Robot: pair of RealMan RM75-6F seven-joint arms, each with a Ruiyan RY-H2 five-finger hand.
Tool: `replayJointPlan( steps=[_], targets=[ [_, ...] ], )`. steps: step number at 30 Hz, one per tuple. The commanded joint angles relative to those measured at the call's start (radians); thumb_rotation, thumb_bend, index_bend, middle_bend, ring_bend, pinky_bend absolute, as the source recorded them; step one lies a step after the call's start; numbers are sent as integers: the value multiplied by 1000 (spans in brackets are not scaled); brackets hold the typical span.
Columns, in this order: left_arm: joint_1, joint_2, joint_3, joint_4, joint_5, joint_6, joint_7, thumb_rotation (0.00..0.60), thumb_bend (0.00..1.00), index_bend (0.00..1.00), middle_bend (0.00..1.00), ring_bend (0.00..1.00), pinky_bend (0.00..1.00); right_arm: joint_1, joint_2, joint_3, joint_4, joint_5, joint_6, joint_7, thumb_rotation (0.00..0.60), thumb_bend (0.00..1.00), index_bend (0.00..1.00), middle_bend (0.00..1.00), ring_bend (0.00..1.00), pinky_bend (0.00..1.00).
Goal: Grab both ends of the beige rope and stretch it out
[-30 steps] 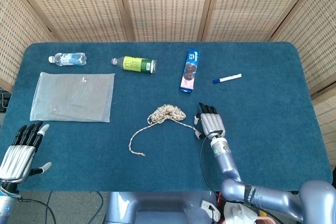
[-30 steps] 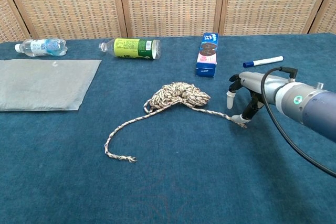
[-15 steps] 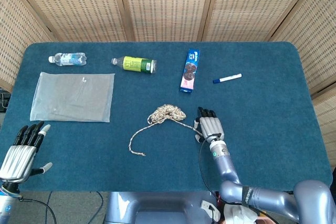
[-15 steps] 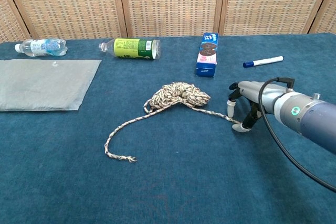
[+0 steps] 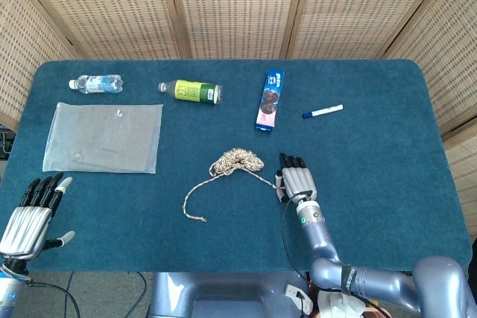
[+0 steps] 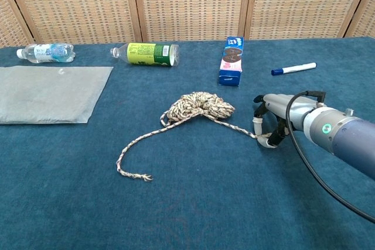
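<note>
Blue felt covers the table (image 5: 373,184); on it, at the far left, lies a clear plastic bag (image 5: 103,138), flat and just beyond the left hand's fingertips; the beige rope (image 6: 193,112) sits near the middle, a bunched coil with one tail curving down to a frayed end at the left and a second strand running right to the right hand (image 6: 270,122).

That right hand rests low on the cloth with its fingers (image 6: 256,122) curled down around the rope's right end (whether they actually pinch it the pictures do not settle); a second ago it stood higher and a little further right, fingers looser, and it has since slid in toward the coil and closed down on the strand.

The left hand (image 5: 31,212) hangs at the table's near left corner, fingers spread and holding nothing, unchanged; the rope's frayed left end lies well apart from it.

Along the far edge: a green-labelled bottle (image 5: 191,91), a blue biscuit box (image 5: 269,100), a small water bottle (image 5: 95,83), and a blue-capped marker (image 5: 323,112).
</note>
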Motion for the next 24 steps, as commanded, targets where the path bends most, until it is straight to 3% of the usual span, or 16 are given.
replayJointPlan(
  steps=[1,13,20,24],
  targets=[
    [-1,0,0,0,-1,-1,-1,600,34,0,0,0,0,0,-5,-3,8,-5,4,-4,600,426,566,0,0,0],
    [-54,-42,-19,55,44,-35,8,600,76,13,0,0,0,-3,-16,-14,36,-73,20,10,600,434,678,27,0,0],
    [-215,-129,-35,186,166,-176,-2,600,152,266,0,0,0,-3,-1,-21,29,-108,10,16,600,434,687,40,0,0],
    [-299,-195,-32,267,229,-243,-7,600,169,327,0,0,0,-5,-2,-20,27,-126,9,27,600,434,689,50,0,0]
  ],
)
